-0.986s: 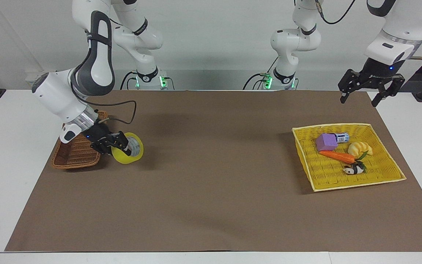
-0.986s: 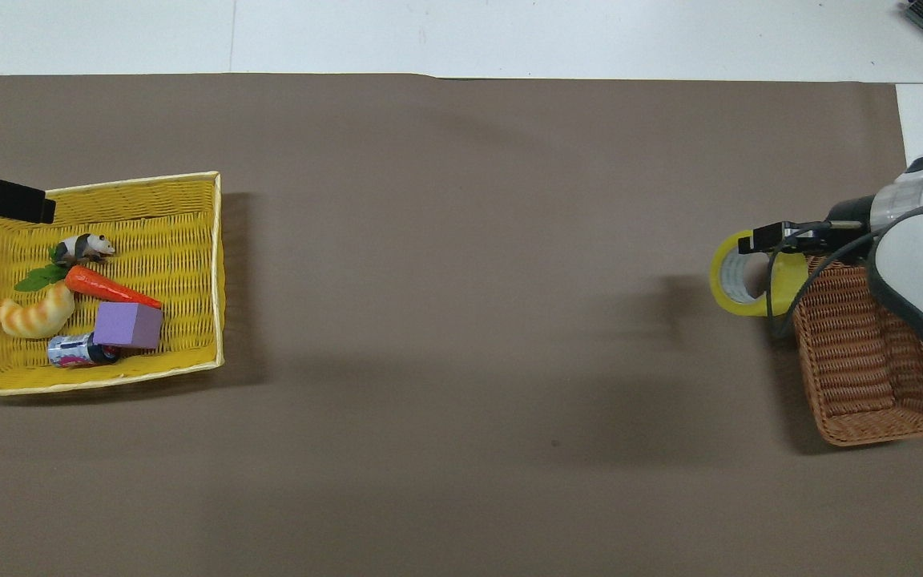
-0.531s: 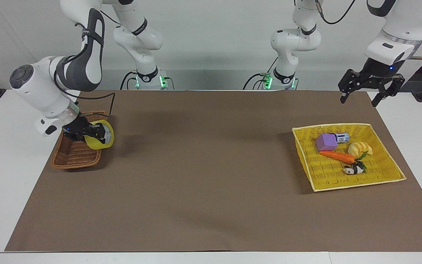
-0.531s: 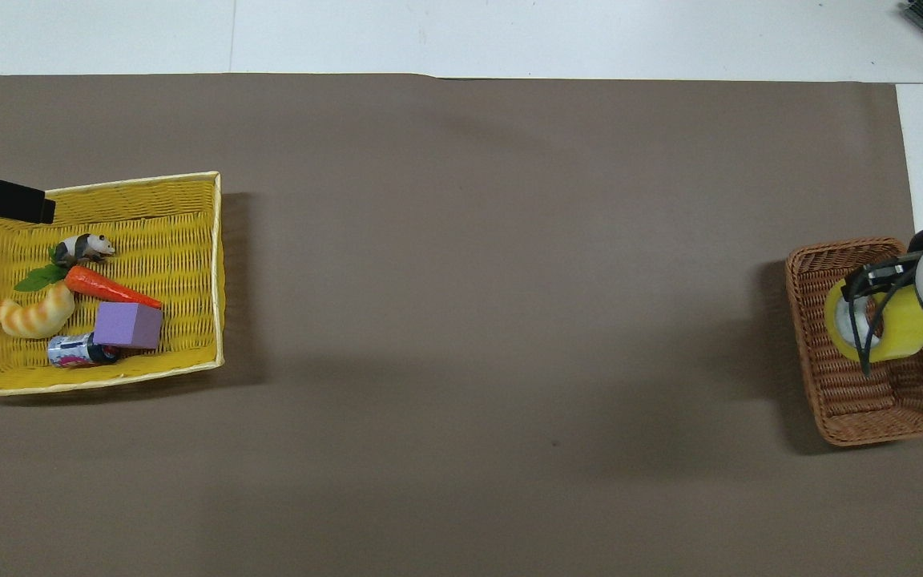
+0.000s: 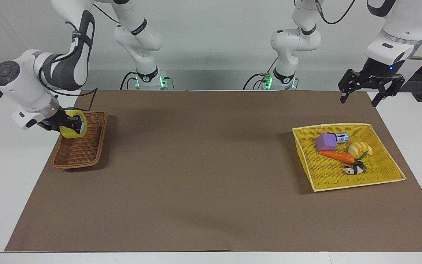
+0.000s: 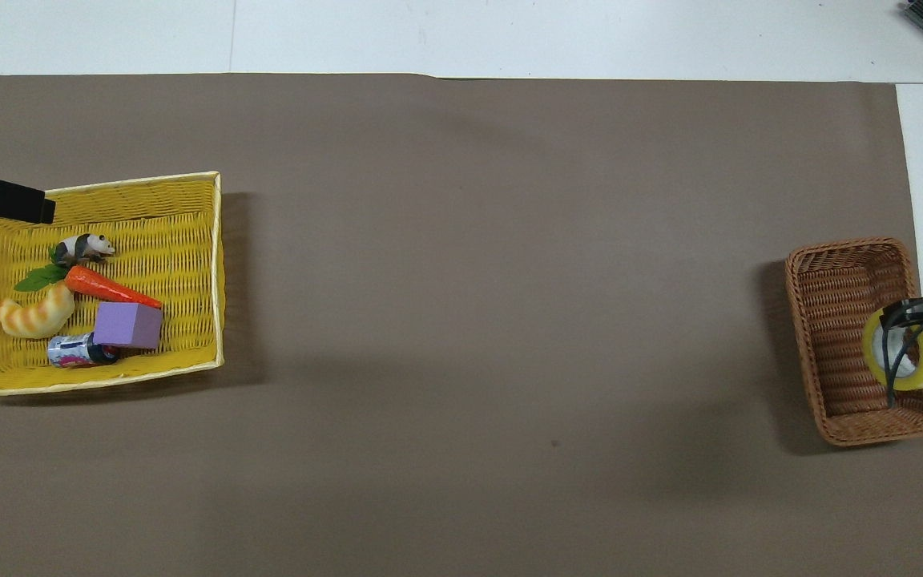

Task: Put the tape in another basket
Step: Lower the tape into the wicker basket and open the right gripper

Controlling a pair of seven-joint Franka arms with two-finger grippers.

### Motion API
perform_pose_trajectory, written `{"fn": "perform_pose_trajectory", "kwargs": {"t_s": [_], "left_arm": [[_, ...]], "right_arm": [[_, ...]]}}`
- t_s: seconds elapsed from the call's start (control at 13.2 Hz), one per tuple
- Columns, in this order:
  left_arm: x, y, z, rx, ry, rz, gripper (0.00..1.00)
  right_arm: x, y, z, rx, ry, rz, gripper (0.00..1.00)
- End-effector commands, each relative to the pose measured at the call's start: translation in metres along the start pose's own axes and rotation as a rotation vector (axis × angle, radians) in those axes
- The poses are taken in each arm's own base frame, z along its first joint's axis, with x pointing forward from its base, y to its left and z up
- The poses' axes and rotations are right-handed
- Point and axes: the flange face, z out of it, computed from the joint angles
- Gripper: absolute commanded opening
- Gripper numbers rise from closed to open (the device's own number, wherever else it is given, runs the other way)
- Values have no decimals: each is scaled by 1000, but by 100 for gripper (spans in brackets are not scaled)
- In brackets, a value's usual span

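Note:
My right gripper (image 5: 69,124) is shut on the yellow tape roll (image 5: 74,127) and holds it over the brown wicker basket (image 5: 82,150), above the basket's rim toward the right arm's end of the table. In the overhead view the tape (image 6: 914,362) covers that side of the basket (image 6: 838,320), with the gripper (image 6: 902,344) partly under the arm. My left gripper (image 5: 359,98) is open and empty, raised over the table edge by the yellow tray-basket; the left arm waits.
The flat yellow tray-basket (image 5: 343,185) sits toward the left arm's end and holds a purple block (image 5: 326,142), a carrot (image 5: 337,156), a croissant toy (image 5: 359,148), a panda figure (image 5: 355,169) and a small can (image 5: 342,138). A brown mat (image 5: 203,176) covers the table.
The right gripper carried the tape from beside the brown basket, on its side toward the table's middle, across to above the basket's rim at the table's end. The left arm stayed still.

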Motion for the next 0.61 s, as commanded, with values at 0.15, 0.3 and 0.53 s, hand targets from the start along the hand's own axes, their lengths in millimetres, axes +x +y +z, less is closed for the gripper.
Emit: {"fn": "perform_pose_trajectory", "kwargs": {"t_s": [0.15, 0.3, 0.53], "left_arm": [[-6, -3, -3, 18, -14, 4, 100], [-6, -3, -3, 18, -14, 4, 100], [-6, -3, -3, 17, -14, 4, 100]], "right_arm": [[-4, -17, 47, -17, 15, -11, 44], [-3, -15, 44, -16, 9, -7, 100], [4, -15, 24, -22, 14, 17, 100]]}}
